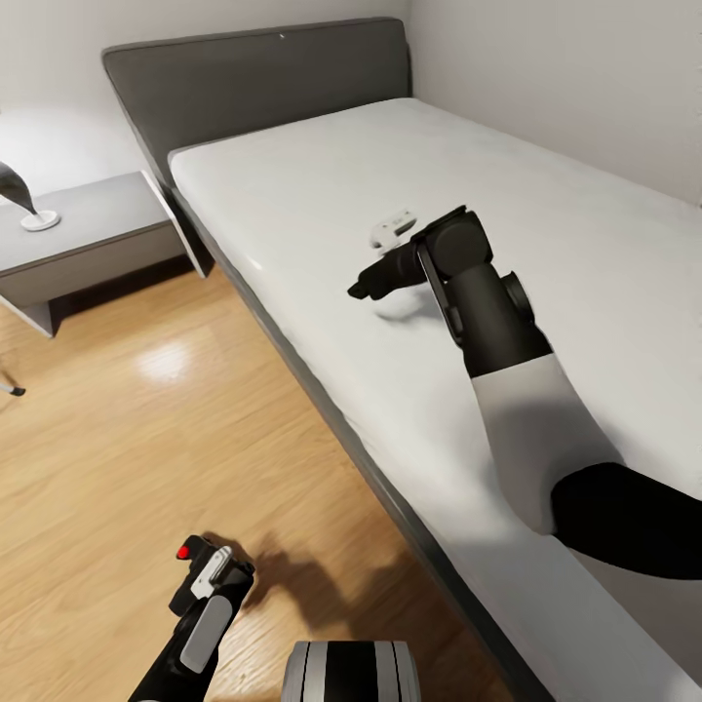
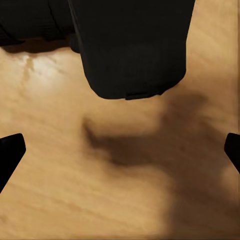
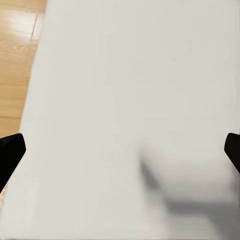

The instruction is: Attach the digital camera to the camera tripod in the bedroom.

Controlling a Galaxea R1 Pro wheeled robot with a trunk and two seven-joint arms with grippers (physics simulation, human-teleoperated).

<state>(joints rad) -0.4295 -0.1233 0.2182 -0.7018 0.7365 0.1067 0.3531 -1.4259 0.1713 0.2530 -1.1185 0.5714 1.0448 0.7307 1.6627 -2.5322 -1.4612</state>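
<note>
I'm in the carrying step: the camera (image 1: 187,560), red button up, seems to sit at my left gripper (image 1: 216,577), low over the floor (image 1: 136,439). I cannot tell whether it is clamped. My right arm reaches over the bed (image 1: 292,185), right gripper (image 1: 375,280) spread apart. Next I need to find the tripod.

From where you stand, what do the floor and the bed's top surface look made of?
The floor looks like light varnished wood: plank grain and a glossy highlight. The mattress looks like matte white fabric or foam, smooth and without shine; I can't tell which.
</note>
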